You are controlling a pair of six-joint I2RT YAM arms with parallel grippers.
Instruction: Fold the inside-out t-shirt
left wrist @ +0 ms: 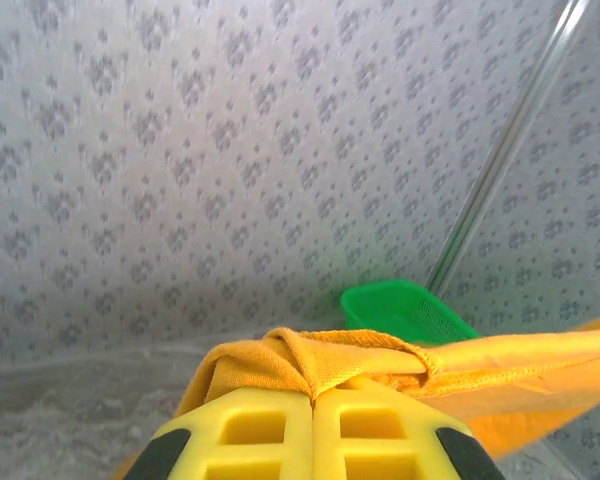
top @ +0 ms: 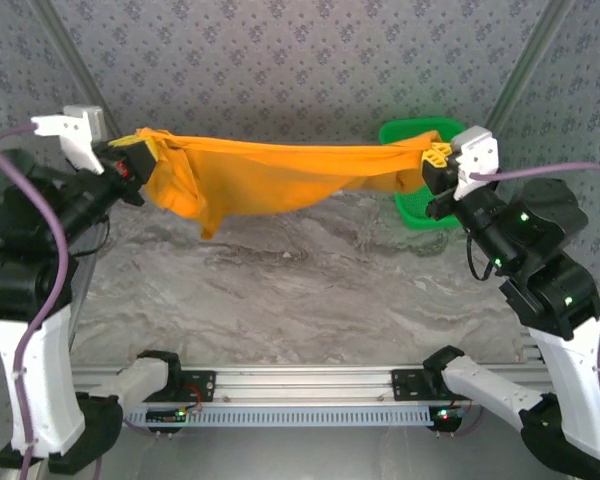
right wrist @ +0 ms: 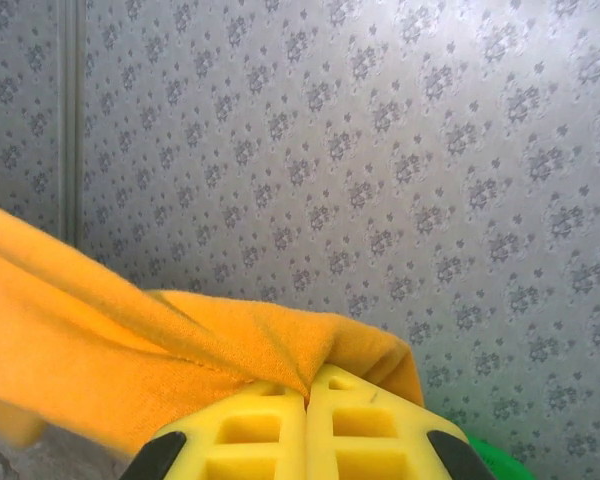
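Between left pincer (top: 138, 155) and right pincer (top: 430, 158), both clamped on its ends, the t-shirt (top: 280, 172).

marbled table (top: 310, 285), green basket (top: 412, 208) seemingly atop

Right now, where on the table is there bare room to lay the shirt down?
The table lies bare from the near rail to beneath the t-shirt stretched between left pincer and right pincer. Crowded only at far right, around the green basket.

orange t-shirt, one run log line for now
left gripper: shut on orange cotton t-shirt | right gripper: shut on same | shirt: stretched between them above grey marbled table
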